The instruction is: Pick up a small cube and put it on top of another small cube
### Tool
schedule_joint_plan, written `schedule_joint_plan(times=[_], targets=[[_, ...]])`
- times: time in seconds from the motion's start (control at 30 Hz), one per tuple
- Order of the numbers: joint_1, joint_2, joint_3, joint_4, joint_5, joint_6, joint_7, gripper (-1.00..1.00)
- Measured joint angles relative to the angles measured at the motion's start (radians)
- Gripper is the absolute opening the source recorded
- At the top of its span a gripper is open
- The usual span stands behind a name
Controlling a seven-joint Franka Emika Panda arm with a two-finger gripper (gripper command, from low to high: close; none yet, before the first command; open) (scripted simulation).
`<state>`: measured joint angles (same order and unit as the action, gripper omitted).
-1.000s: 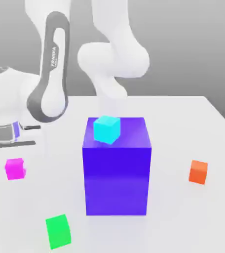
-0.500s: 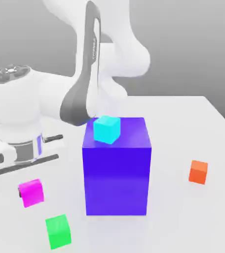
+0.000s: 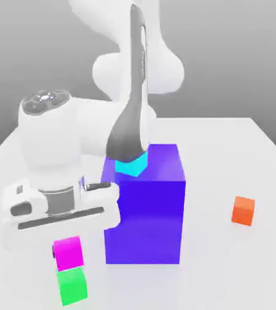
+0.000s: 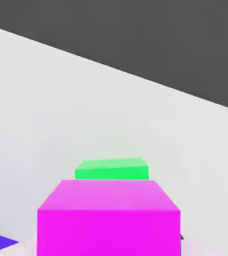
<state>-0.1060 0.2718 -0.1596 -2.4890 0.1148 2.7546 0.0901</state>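
Magenta plastic-looking faces are showing under the hand: the gripper (image 3: 67,247) is clenching the small magenta cube (image 3: 68,254), one dark fingertip (image 3: 54,250) showing at its side. In the exterior view the green cube (image 3: 73,287) is lying just in front, toward the left part of the white tabletop (image 3: 213,157). Whether the two are touching, I cannot tell.

Risks, going left to right. The magenta cube is appearing behind the green one rather than squarely over it; if the hand is descending too early, its lower edge could be catching the green top and pushing that cube away. The green cube is sitting turned a little, so mismatched faces could be leaving a skewed stack. Release off-centre could be tipping the upper cube. Farther right, the wide hand is overlapping the big blue-purple block (image 3: 143,221) in view; swinging that way could be bumping it and dropping the cyan cube (image 3: 132,164) resting on top.

Room: the left edge is running well apart from the green cube, giving space on that side. The block is limiting room to the right. Beyond it, the orange cube (image 3: 243,211) is sitting well apart, in front of the far right corner.
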Motion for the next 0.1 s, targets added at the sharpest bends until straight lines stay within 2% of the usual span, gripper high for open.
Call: schedule_joint_plan(times=[0.1], targets=[[0.000, 0.000, 0.000, 0.000, 0.000, 0.000, 0.000, 1.00]])
